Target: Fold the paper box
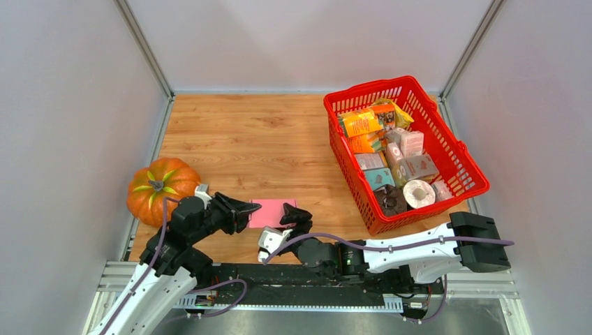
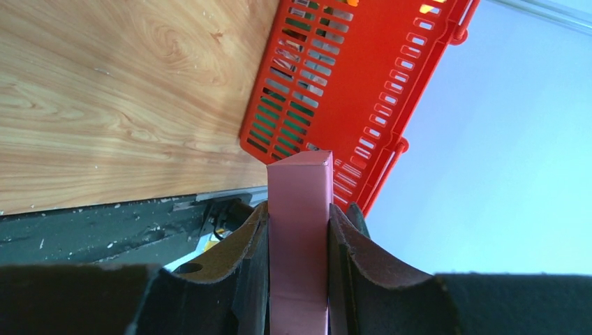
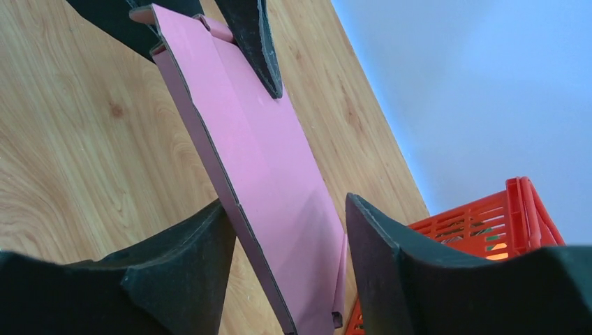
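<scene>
The paper box [image 1: 271, 213] is a flat pink carton held well above the wooden table near its front edge. My left gripper [image 1: 248, 213] is shut on its left end. In the left wrist view the box [image 2: 300, 209] stands up between the two pads of that gripper [image 2: 299, 237]. My right gripper [image 1: 297, 218] is open at the box's right end. In the right wrist view the box [image 3: 258, 167] runs slanted between the fingers of the right gripper [image 3: 286, 237]. The left finger touches its edge and the right finger stands just off it. The left gripper's fingertips [image 3: 248, 35] show at the box's far end.
An orange pumpkin [image 1: 162, 190] sits at the left edge beside the left arm. A red basket [image 1: 447, 143] full of groceries stands at the right, and it also shows in the left wrist view [image 2: 349, 84] and the right wrist view [image 3: 489, 223]. Grey walls enclose the table.
</scene>
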`<control>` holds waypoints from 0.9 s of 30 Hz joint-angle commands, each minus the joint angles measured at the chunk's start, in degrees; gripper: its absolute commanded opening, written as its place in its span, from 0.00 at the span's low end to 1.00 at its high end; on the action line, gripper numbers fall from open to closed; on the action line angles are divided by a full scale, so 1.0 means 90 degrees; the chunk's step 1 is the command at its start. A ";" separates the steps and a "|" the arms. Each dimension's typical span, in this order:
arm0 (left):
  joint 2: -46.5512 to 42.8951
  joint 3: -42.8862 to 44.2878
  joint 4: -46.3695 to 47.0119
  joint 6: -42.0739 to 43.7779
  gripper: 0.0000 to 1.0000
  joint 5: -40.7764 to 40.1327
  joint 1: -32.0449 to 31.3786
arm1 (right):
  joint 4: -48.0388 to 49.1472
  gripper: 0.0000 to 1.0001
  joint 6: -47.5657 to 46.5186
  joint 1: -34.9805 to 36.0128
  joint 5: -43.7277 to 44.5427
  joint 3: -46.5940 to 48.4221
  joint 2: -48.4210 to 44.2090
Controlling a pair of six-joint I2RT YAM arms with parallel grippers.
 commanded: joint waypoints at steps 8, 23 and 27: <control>-0.0186 0.0691 -0.0422 0.1450 0.53 -0.0758 0.0022 | -0.0055 0.40 0.0651 -0.0055 -0.0166 0.0007 -0.0370; 0.1808 0.2992 -0.0184 0.7730 0.51 0.1050 0.0013 | -0.3053 0.31 0.3796 -0.2660 -0.5924 0.0658 -0.0928; 0.2899 0.4110 -0.1202 0.8603 0.47 0.1261 0.0013 | -0.4088 0.28 0.3992 -0.2984 -0.6601 0.1275 -0.0732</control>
